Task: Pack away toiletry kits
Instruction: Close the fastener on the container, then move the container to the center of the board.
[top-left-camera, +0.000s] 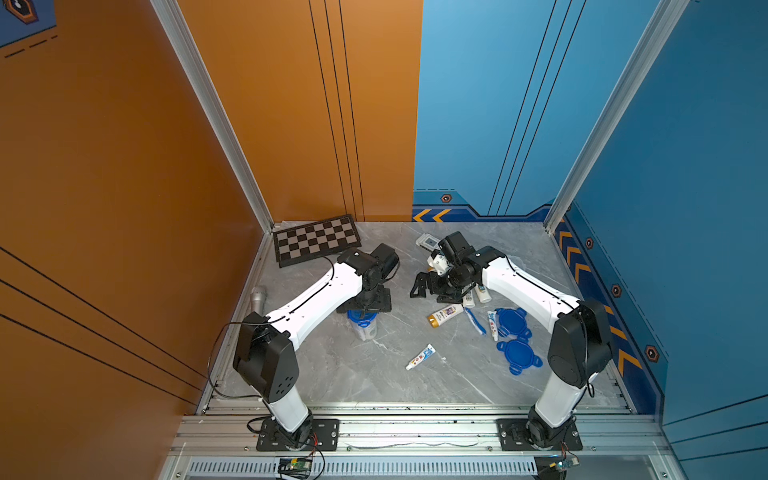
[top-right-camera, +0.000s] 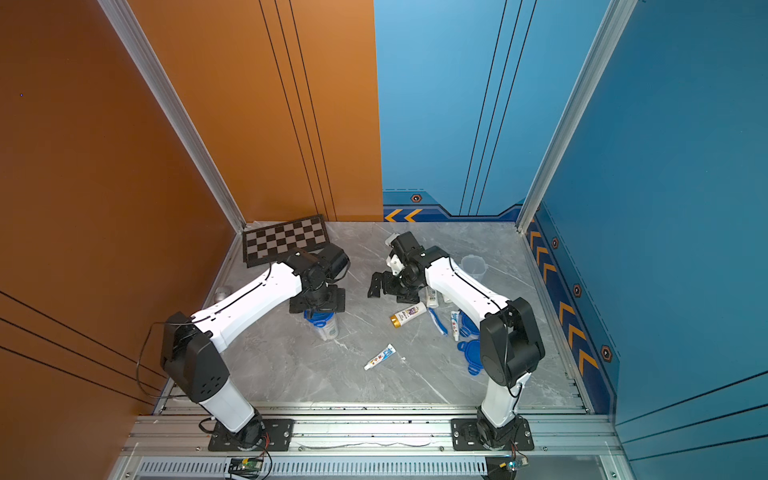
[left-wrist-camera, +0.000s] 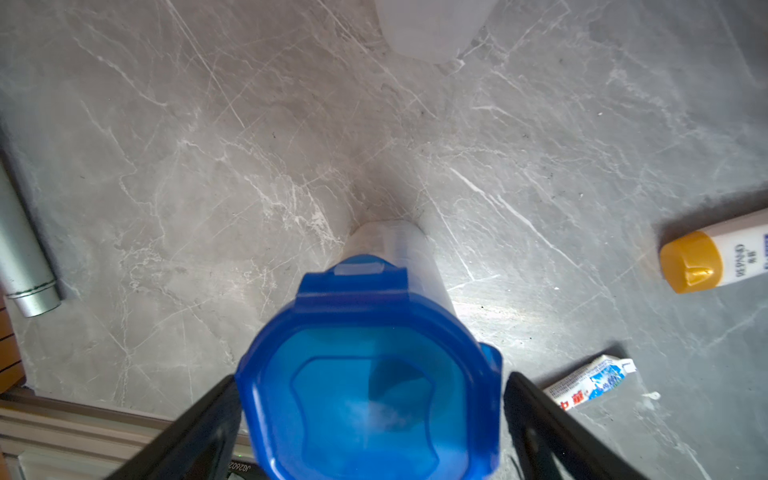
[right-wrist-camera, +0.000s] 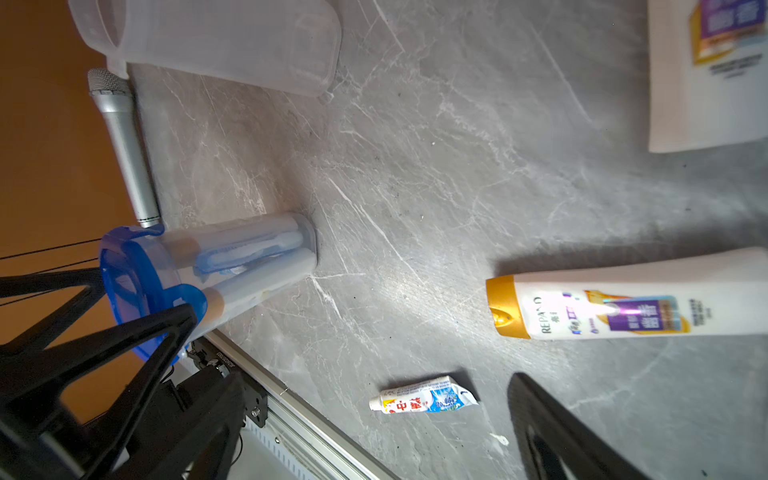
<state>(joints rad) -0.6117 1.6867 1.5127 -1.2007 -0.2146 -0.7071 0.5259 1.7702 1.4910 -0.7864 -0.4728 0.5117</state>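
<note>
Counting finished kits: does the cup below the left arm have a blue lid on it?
Yes, the left wrist view shows a blue lid capping the cup.

A grey marble table (top-left-camera: 374, 374) is seen in both top views. A checkered board (top-left-camera: 316, 239) is laid at its upper left corner, and a grey microphone (top-left-camera: 258, 300) along its left edge. A cup with a blue lid (top-left-camera: 363, 324) is stood near the middle. To the right are laid a gold-capped bottle (top-left-camera: 445, 315), a toothbrush (top-left-camera: 475, 321), one loose lid (top-left-camera: 512, 322) and a second loose lid (top-left-camera: 518, 355). A toothpaste tube (top-left-camera: 420, 357) is laid alone, lower in the frame.
</note>
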